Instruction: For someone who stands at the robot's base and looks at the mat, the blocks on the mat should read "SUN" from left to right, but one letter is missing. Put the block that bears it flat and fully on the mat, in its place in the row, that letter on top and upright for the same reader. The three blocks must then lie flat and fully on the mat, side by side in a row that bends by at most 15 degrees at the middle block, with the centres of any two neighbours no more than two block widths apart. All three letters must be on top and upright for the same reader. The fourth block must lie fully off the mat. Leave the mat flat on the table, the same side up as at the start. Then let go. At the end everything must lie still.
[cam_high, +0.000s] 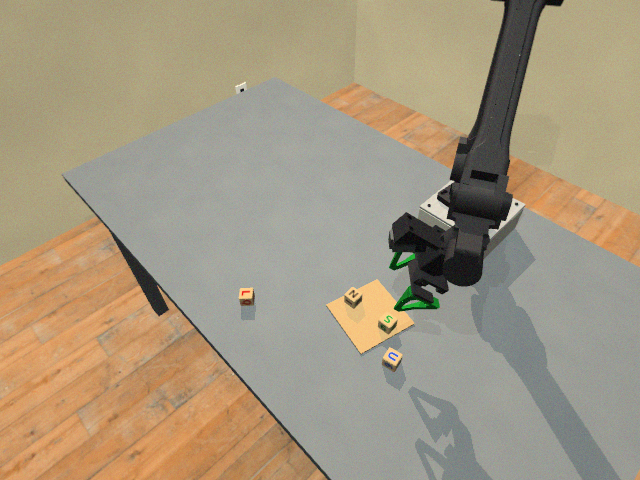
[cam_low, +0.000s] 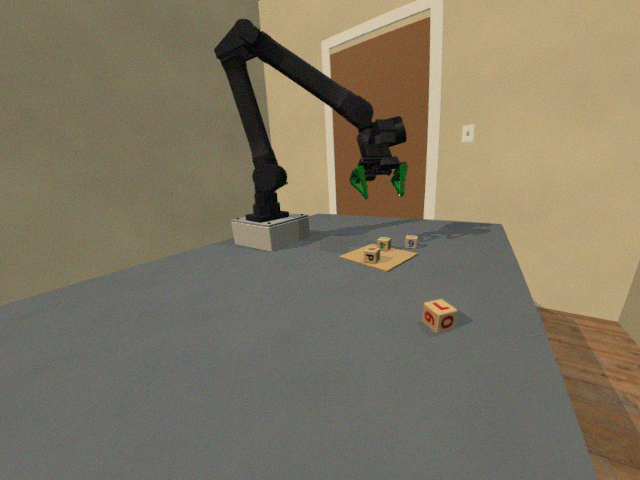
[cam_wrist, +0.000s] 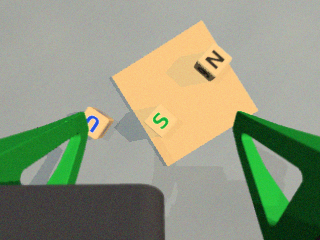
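A tan mat lies on the grey table. On it stand two blocks: one with a green S on top and one with a black N on top, with a gap between them. A block with a blue U on top lies on the table just off the mat's corner, near the S block. A block with a red L lies far off the mat. My gripper is open and empty, high above the mat.
The robot base stands on the table behind the mat. The table's edge runs well away from the L block and the U block. A door is in the wall behind the table.
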